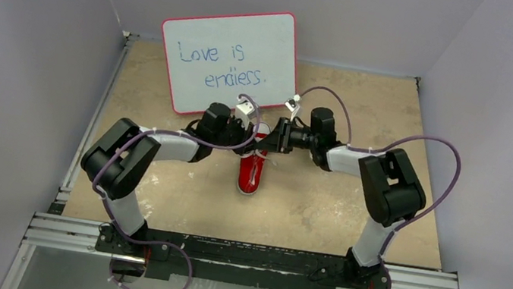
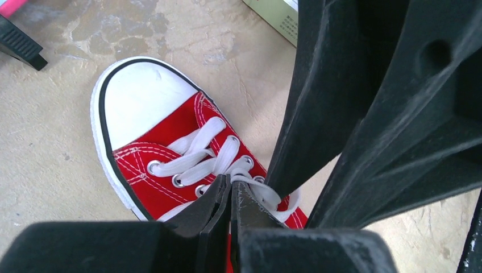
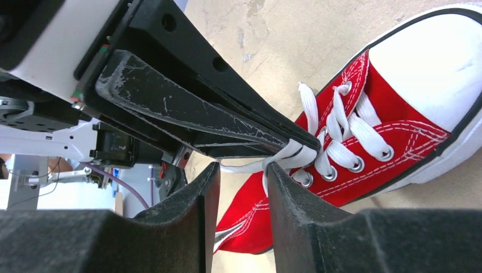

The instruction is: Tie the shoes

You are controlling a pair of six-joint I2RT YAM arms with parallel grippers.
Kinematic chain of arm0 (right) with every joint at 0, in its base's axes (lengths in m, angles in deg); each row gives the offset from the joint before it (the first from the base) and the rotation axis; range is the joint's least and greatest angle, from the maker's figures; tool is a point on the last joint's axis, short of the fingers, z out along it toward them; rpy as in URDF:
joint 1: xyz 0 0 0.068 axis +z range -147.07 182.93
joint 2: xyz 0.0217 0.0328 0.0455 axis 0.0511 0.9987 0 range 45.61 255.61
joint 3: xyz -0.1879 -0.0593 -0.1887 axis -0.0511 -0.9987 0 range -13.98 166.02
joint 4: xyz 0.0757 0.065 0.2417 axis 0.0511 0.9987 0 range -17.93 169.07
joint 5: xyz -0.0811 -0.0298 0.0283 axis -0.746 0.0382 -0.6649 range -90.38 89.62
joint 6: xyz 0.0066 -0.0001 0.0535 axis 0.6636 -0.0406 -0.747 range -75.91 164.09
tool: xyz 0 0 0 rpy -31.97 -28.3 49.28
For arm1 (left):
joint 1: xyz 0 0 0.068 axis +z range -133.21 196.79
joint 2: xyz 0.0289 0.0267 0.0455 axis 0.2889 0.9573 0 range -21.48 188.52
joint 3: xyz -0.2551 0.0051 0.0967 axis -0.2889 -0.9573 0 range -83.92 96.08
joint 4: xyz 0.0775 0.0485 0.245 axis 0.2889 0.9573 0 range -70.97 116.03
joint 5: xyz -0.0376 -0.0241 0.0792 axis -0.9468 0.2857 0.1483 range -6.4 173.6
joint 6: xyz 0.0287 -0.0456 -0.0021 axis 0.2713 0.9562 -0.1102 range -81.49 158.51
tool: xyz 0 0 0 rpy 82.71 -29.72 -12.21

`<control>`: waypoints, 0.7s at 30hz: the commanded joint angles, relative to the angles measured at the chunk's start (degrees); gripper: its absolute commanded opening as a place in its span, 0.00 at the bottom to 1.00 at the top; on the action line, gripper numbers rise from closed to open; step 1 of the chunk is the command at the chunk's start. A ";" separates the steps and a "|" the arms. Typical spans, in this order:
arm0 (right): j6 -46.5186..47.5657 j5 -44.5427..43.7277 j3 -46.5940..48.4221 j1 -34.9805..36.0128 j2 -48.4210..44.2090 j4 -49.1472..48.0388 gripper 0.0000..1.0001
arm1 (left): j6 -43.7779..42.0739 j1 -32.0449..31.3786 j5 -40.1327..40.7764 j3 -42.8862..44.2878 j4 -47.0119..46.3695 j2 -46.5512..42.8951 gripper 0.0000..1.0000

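A small red sneaker point(image 1: 250, 176) with a white toe cap lies mid-table, toe toward the whiteboard. Both grippers meet just above its laces. My left gripper point(image 2: 232, 185) is shut, its tips pinching a loop of the white lace point(image 2: 253, 181) near the upper eyelets of the shoe point(image 2: 165, 159). In the right wrist view my right gripper point(image 3: 241, 169) stands open. A strand of lace point(image 3: 295, 154) runs from the left gripper's fingertips point(image 3: 304, 142) across the right gripper's tips and down its right finger. The shoe point(image 3: 398, 133) lies beyond.
A pink-framed whiteboard point(image 1: 231, 60) with handwriting stands propped behind the shoe. Its black foot point(image 2: 20, 45) and a small pale box point(image 2: 278, 14) lie near the toe. Grey walls close the table on three sides.
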 commanded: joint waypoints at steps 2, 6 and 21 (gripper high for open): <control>1.17 -0.35 0.00 -2.84 -5.52 0.22 0.39 | 2.73 0.27 -2.38 -3.39 -9.35 -1.93 0.00; 9.55 -1.34 2.96 -4.51 -5.43 9.12 0.30 | 6.30 1.65 -3.07 -6.22 -15.30 -1.51 0.00; 28.15 -0.04 11.18 -4.19 0.60 20.22 0.20 | 12.04 2.77 -5.71 -6.92 -25.11 1.97 0.00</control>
